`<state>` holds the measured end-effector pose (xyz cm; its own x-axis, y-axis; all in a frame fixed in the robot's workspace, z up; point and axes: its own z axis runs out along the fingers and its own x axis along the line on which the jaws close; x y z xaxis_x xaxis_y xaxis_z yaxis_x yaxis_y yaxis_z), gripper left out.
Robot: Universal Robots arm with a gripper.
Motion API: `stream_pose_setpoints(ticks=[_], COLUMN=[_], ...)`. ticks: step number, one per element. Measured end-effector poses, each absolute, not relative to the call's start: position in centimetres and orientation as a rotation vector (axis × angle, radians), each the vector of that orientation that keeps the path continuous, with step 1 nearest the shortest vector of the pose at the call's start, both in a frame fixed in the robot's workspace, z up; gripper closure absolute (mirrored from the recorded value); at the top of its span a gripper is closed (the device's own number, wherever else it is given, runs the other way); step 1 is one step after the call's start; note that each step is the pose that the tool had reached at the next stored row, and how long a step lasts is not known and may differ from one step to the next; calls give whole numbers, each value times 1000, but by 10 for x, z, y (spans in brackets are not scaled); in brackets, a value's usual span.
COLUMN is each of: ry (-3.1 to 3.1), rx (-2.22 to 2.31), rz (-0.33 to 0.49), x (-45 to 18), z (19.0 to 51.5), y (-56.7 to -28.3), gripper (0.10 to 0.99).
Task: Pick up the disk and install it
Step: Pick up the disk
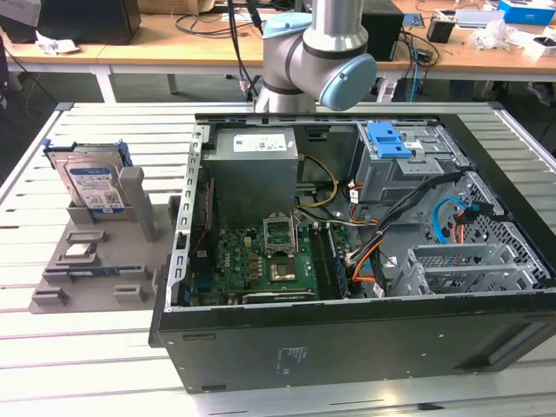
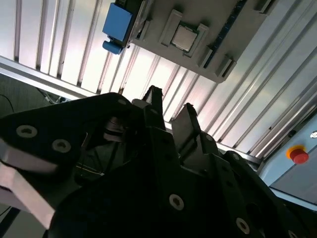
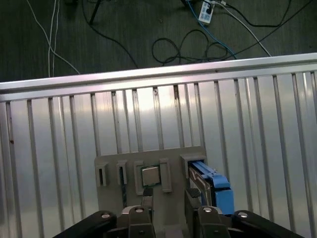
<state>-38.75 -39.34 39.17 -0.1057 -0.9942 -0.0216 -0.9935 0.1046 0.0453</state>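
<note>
The disk, a silver drive with a white-and-blue label in a blue caddy, stands on edge in a slot of the grey holder at the exterior view's left. In both wrist views it appears from above as a blue-framed edge at one end of the holder. My gripper hangs well above the holder, open, with nothing between its dark fingers. It is beside the disk, not around it.
An open computer case lies on the slatted metal table, with a grey power-supply box, a motherboard and a drive bay holding a blue bracket. A square chip sits in the holder. Cables lie on the floor.
</note>
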Motion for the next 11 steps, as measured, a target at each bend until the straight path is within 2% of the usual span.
stream_pose_setpoints(ticks=[2, 4, 11], ry=[-2324, -2324, -2324], rx=[2091, 2091, 2091], rz=[-75, -75, -75], x=[-388, -388, -384], z=[392, 392, 392], y=[-393, -393, -389], gripper=[675, 545, 545])
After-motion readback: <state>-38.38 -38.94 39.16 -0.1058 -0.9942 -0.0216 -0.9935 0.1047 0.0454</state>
